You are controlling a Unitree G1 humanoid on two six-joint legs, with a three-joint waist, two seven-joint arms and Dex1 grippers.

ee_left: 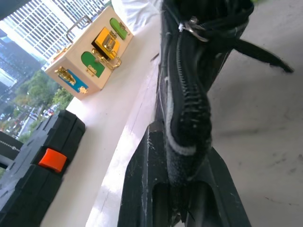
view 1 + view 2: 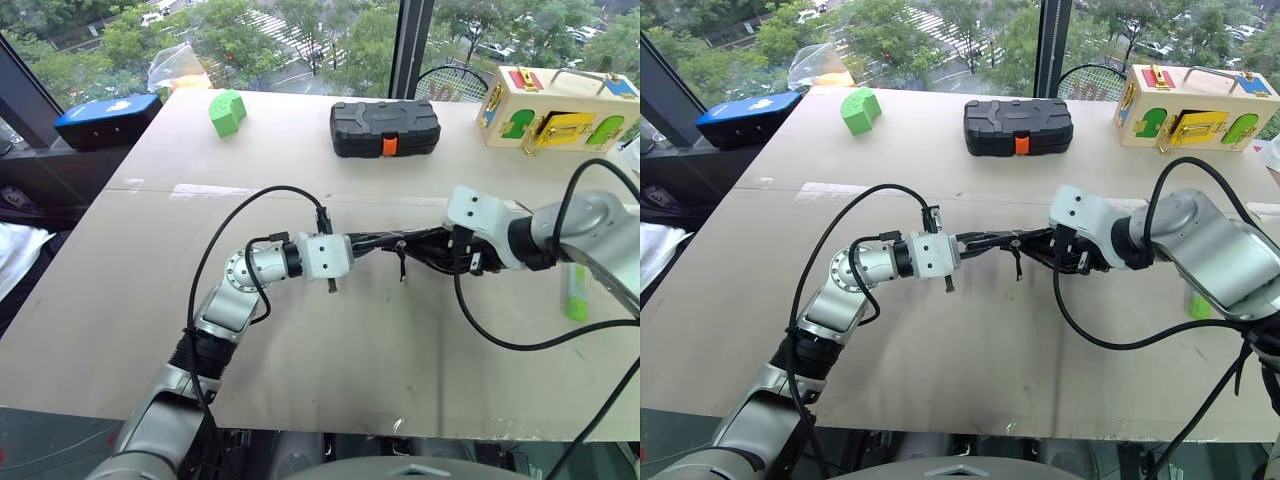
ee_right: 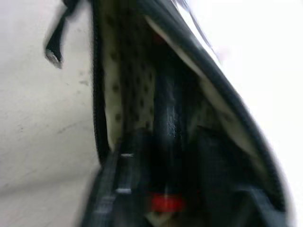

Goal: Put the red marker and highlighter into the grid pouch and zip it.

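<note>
The grid pouch (image 2: 395, 243) hangs between my two grippers, lifted off the table. My left gripper (image 2: 362, 246) is shut on the pouch's end, its fingers (image 1: 142, 189) clamping the zipper edge (image 1: 187, 94). My right gripper (image 2: 440, 255) reaches into the pouch's open mouth from the right. The right wrist view shows the dotted lining (image 3: 118, 90) and the red marker (image 3: 168, 137) lying inside the pouch, between the open fingers (image 3: 123, 179). The highlighter (image 2: 576, 290) lies on the table at the right, under my right forearm.
At the back of the table (image 2: 150, 260) stand a black hard case (image 2: 385, 128) with an orange latch, a green curved block (image 2: 226, 111) and a wooden latch box (image 2: 560, 110). A blue object (image 2: 108, 118) sits off the table's far left corner.
</note>
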